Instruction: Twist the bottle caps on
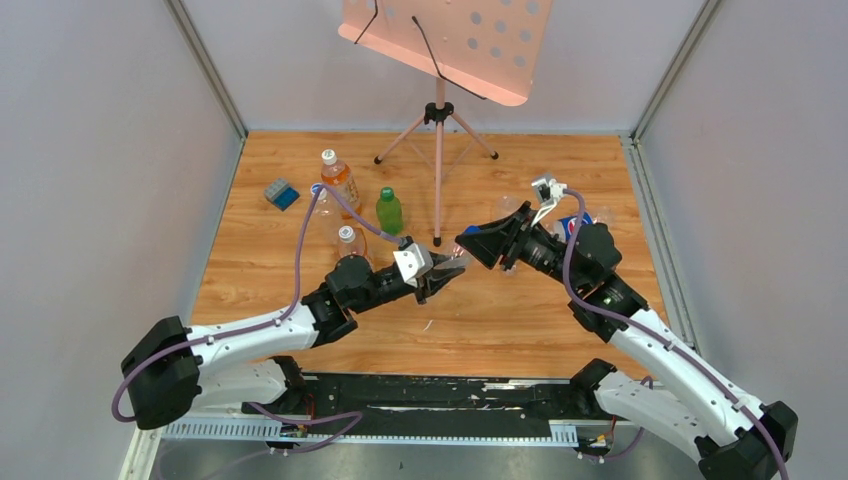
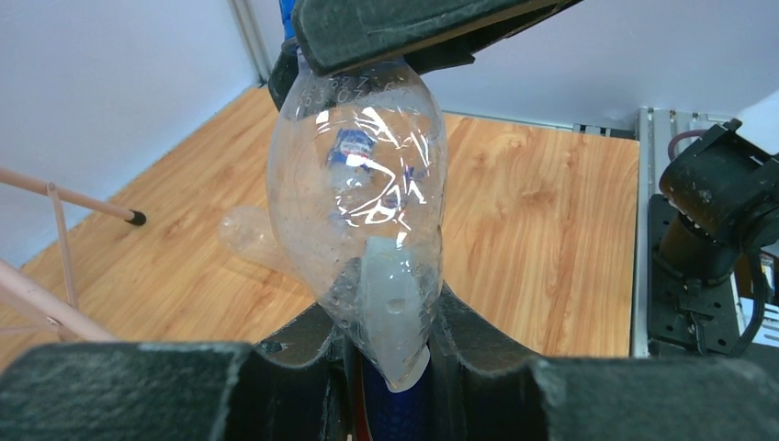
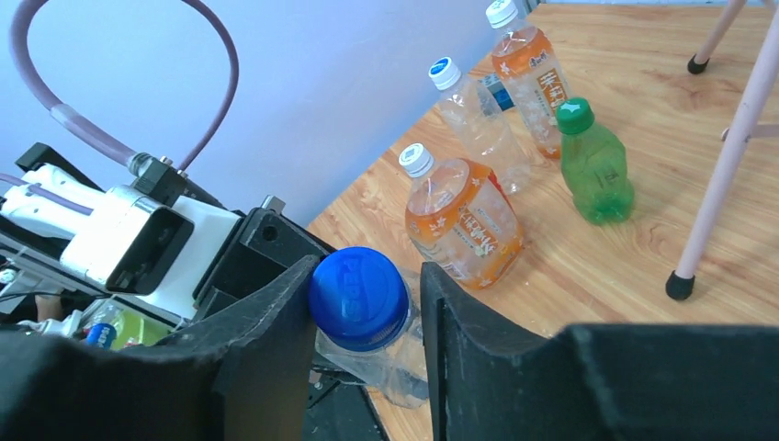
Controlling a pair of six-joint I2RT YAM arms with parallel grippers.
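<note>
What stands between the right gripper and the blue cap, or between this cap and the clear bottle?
Nothing visible does. The blue cap lies between the fingers of the right gripper and sits on the clear bottle, which the left gripper holds. A narrow gap shows beside one finger.

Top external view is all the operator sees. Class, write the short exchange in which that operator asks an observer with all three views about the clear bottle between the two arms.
Operator: Has the clear bottle a cap on it?
Observer: Yes. The right wrist view shows a blue cap on its mouth, between the right fingers.
Operator: What holds its other end?
Observer: The left wrist view shows it wedged between the left fingers.
</note>
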